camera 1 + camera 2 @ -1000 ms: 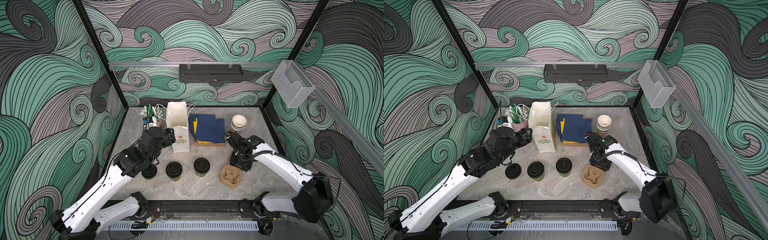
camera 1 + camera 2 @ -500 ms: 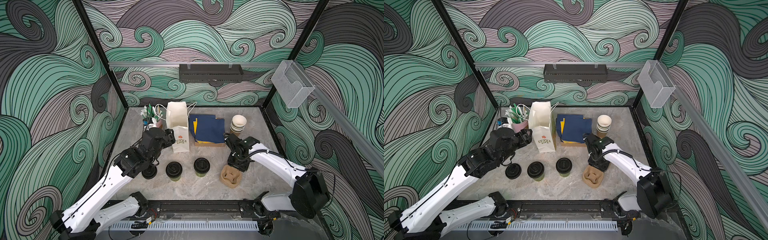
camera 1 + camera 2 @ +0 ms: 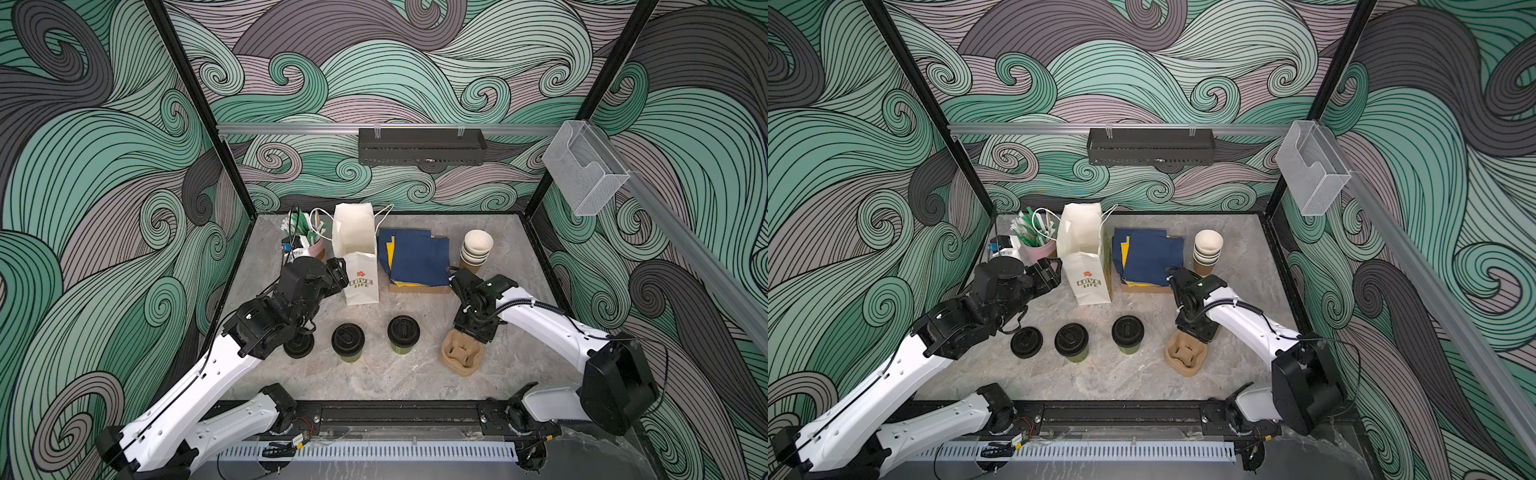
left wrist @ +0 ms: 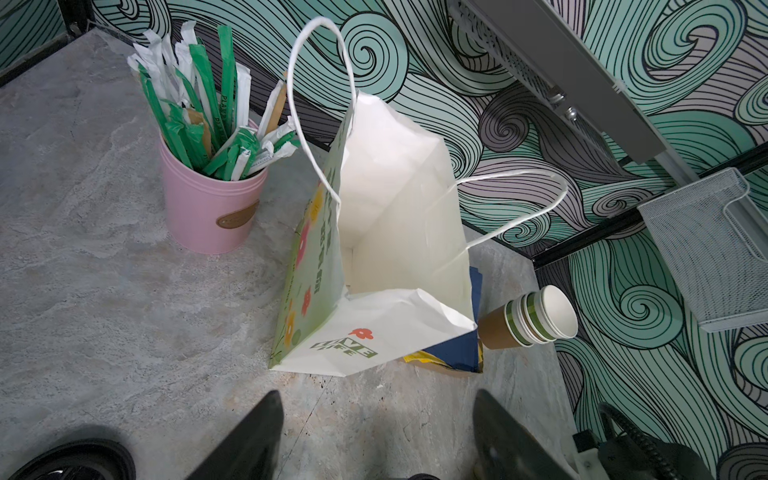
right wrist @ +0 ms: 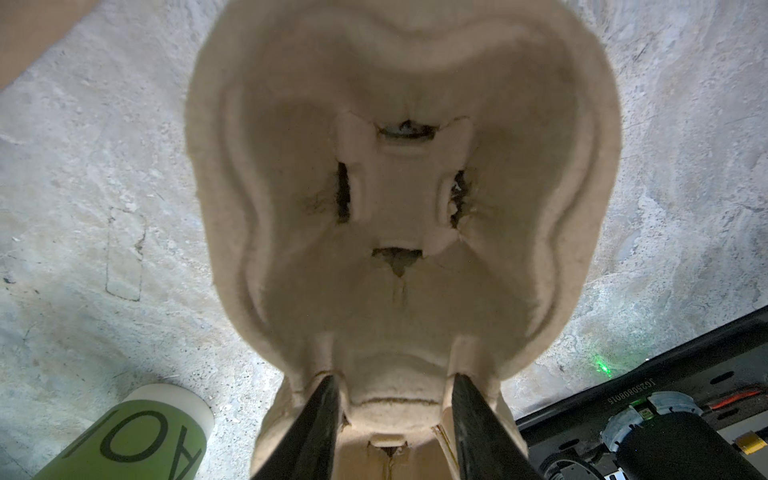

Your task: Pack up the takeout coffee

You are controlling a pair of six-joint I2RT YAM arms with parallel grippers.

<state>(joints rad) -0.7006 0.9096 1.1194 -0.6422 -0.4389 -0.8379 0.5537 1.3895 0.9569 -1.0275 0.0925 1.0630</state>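
While the left end effector (image 3: 338, 272) stays put, the right end effector (image 5: 392, 409) has descended onto the cup carrier (image 3: 461, 357).

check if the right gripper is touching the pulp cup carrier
Touching: the right wrist view shows the right gripper with both fingers open on either side of the pulp cup carrier end tab.

Two cups (image 3: 348, 344) (image 3: 403, 335) stood upright side by side on table (image 3: 374, 382), apart, not touching. Olive-green sides, round black sip lids on. Both sat at table's near-middle. One cup's green side showed in right wrist view (image 5: 124, 436).

Twin overhead views, two close wrist-cams
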